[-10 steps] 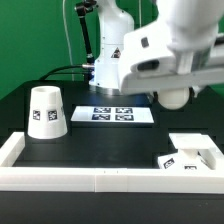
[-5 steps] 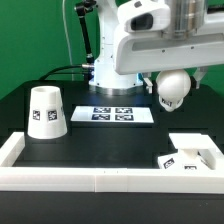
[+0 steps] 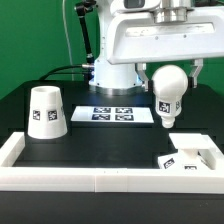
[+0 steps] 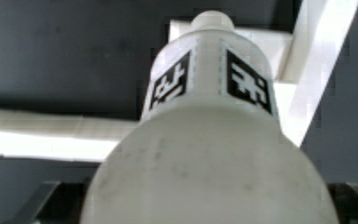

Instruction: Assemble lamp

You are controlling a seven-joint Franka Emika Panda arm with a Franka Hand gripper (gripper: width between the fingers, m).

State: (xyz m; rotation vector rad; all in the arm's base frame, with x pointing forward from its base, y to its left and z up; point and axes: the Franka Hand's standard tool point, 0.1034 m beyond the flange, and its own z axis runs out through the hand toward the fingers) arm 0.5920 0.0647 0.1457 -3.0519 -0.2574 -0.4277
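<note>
The gripper is closed on the round head of the bulb, holding it neck-down above the table. I think the next move is carrying it over the base and lowering it straight

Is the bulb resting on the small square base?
No, the bulb hangs in the air, held in the jaws, clearly above and apart from the base.
</note>
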